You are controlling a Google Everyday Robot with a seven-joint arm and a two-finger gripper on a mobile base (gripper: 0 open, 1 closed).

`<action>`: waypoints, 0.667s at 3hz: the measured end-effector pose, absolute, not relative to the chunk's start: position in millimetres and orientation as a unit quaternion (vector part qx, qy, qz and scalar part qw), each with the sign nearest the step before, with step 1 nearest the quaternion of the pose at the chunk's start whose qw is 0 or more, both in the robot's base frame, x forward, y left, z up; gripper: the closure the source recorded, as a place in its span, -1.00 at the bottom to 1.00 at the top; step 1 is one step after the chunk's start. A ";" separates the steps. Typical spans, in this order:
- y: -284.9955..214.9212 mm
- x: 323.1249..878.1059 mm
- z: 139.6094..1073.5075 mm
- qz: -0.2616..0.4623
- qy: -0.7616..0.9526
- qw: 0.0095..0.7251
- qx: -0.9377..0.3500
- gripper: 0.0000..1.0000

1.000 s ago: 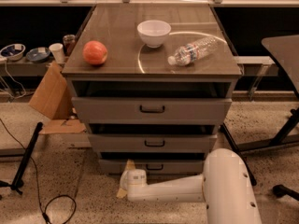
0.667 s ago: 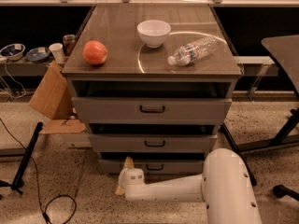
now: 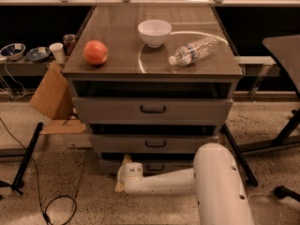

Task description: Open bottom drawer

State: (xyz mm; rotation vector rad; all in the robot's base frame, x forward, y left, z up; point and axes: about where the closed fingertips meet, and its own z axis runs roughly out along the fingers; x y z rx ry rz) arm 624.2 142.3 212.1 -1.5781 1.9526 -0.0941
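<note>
The bottom drawer [image 3: 161, 167] is the lowest, shortest grey front of the cabinet [image 3: 152, 109], with a small dark bar handle [image 3: 155, 167] at its centre. It looks closed or nearly so, and its right part is hidden behind my white arm [image 3: 187, 182]. My gripper [image 3: 123, 173] is low in front of the drawer's left end, to the left of the handle and close to the front. I cannot tell whether it touches the drawer.
On the cabinet top lie a red apple [image 3: 95, 52], a white bowl [image 3: 154, 32] and a plastic water bottle [image 3: 194, 50]. A cardboard piece [image 3: 51, 95] leans at the cabinet's left. A black stand leg [image 3: 27, 156] and cable [image 3: 51, 210] lie on the floor at left. A table leg [image 3: 286, 130] stands at right.
My gripper has moved slightly up and towards the bottom drawer's left end. The drawers and the objects on top have not moved.
</note>
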 end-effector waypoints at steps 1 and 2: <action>145.0 632.0 195.7 -0.022 0.742 0.289 -0.605 -1.00; 146.3 638.4 178.1 -0.010 0.747 0.269 -0.608 -1.00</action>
